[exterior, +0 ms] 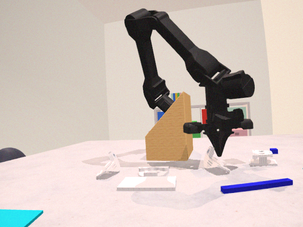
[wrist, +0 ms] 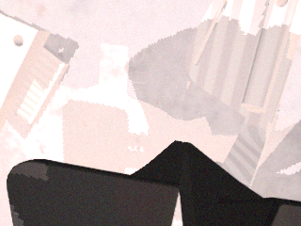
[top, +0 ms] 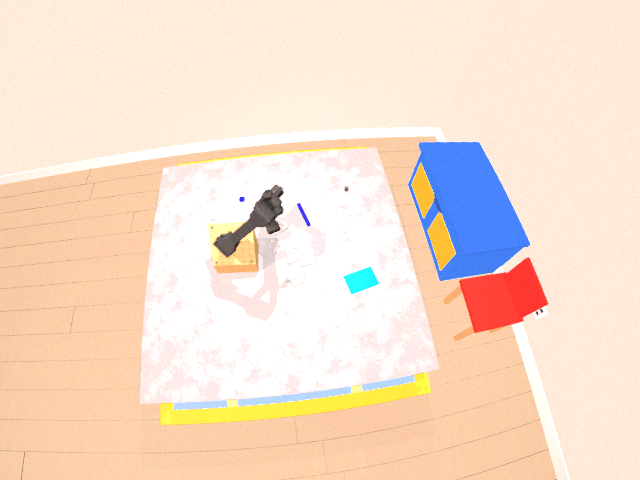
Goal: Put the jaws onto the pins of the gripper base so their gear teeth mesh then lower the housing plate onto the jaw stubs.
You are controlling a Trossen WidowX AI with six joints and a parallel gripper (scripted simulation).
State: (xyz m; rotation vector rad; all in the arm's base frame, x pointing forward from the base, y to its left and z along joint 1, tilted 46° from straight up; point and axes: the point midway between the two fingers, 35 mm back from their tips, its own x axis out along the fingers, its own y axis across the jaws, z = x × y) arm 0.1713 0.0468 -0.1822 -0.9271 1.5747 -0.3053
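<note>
My gripper (exterior: 219,154) (wrist: 181,150) is shut and empty, pointing down just above and beside a white ribbed part (exterior: 209,160) (wrist: 226,63), which looks like a jaw and leans on the table. Whether they touch is unclear. A similar leaning part (exterior: 110,166) stands far left in the exterior view. Between them lie a flat white plate (exterior: 147,183) and a low curved white piece (exterior: 153,172). A two-tier white part (exterior: 263,160) (wrist: 14,56) stands to the gripper's right in the exterior view. Which part is the base and which the housing plate is unclear. The white parts are faint in the top view.
A wooden wedge block (top: 235,268) (exterior: 166,144) stands under the arm's base. A blue bar (top: 303,214) (exterior: 256,186) lies in front of the gripper in the exterior view. A small blue block (top: 241,198) (exterior: 273,151), a cyan sheet (top: 361,280) (exterior: 17,217) and a tiny dark object (top: 346,189) are also there.
</note>
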